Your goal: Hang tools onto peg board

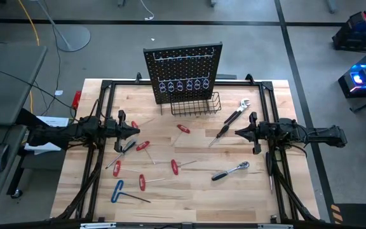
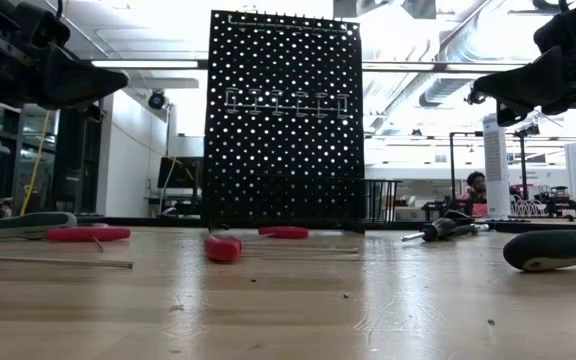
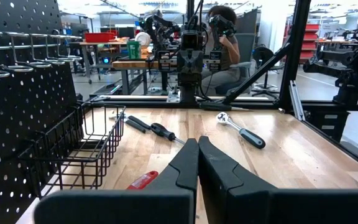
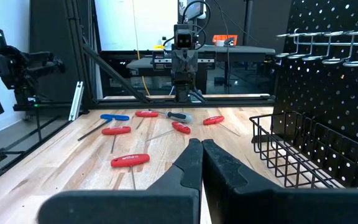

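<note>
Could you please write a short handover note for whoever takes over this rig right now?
Left hand: shut, empty, above the table's left side.
Right hand: shut, empty, above the right side.
Peg board: upright at the table's far edge, its hooks bare, basket at its base.
Tools, all flat on the table: red T-keys in the middle and left, blue T-key near left, ratchet near right, wrench and black screwdriver far right.
Done: nothing hung.
Left: pick up and hang every tool.
</note>
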Available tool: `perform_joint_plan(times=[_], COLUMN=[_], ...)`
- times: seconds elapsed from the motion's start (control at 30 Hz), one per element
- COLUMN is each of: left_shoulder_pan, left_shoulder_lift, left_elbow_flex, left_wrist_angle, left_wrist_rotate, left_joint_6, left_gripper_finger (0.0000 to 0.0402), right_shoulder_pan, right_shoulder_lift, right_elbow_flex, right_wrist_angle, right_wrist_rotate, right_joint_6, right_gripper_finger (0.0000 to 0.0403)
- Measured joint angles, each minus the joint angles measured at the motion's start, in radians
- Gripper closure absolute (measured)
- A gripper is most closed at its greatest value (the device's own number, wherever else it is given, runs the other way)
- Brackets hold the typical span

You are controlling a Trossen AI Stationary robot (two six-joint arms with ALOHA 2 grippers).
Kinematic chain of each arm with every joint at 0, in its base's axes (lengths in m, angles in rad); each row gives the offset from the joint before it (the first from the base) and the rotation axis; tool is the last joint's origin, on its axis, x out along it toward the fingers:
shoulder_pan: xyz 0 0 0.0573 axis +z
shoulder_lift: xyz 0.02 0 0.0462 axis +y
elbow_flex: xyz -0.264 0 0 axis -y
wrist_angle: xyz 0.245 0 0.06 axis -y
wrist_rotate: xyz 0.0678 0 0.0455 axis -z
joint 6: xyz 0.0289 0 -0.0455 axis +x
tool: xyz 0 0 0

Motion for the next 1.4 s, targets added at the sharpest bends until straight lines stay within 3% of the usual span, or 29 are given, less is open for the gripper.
perform_joint_plan(times=[0.17,0.23,0.3,0.37,0.43,0.47,0.53,0.63,0.7,0.77,0.93,1.2,1.27,1.4], left_shoulder_pan=[0.0,0.0,0.0,0.0,0.0,0.0,0.0,0.0,0.0,0.0,0.0,0.0,-0.002,-0.003], left_shoulder_lift=[0.0,0.0,0.0,0.0,0.0,0.0,0.0,0.0,0.0,0.0,0.0,0.0,0.0,0.0], left_elbow_flex=[0.0,0.0,0.0,0.0,0.0,0.0,0.0,0.0,0.0,0.0,0.0,0.0,0.0,0.0], left_wrist_angle=[0.0,0.0,0.0,0.0,0.0,0.0,0.0,-0.001,-0.002,-0.001,-0.001,0.035,0.081,0.263], left_wrist_rotate=[0.0,0.0,0.0,0.0,0.0,0.0,0.0,0.0,-0.001,-0.001,-0.001,-0.008,0.018,0.05], left_joint_6=[0.0,0.0,0.0,0.0,0.0,0.0,0.0,0.0,0.0,0.0,0.0,-0.016,-0.132,-0.517], left_gripper_finger=[0.0401,0.0401,0.0401,0.0401,0.0401,0.0401,0.0401,0.0401,0.0401,0.0401,0.0401,0.0401,0.0401,0.0401], right_shoulder_pan=[0.0,0.0,0.0,-0.001,-0.001,-0.002,0.0,0.005,0.013,0.027,0.102,0.234,0.244,0.256], right_shoulder_lift=[0.0,0.005,0.008,0.015,0.027,0.039,0.092,0.231,0.335,0.446,0.715,1.053,1.101,1.148], right_elbow_flex=[0.0,0.0,0.0,0.003,0.036,0.067,0.174,0.373,0.499,0.608,0.782,0.858,0.869,0.889], right_wrist_angle=[0.013,0.119,0.342,0.573,0.644,0.626,0.51,0.182,-0.049,-0.229,-0.528,-0.645,-0.646,-0.647], right_wrist_rotate=[0.004,0.012,0.013,0.141,0.322,0.36,0.302,0.035,-0.144,-0.23,-0.253,-0.351,-0.375,-0.375], right_joint_6=[-0.009,-0.006,0.132,0.318,0.473,0.5,0.516,0.503,0.389,0.348,0.484,0.702,0.73,0.761], right_gripper_finger=[0.0402,0.0402,0.0402,0.0402,0.0402,0.0402,0.0402,0.0402,0.0402,0.0402,0.0402,0.0402,0.0402,0.0402])
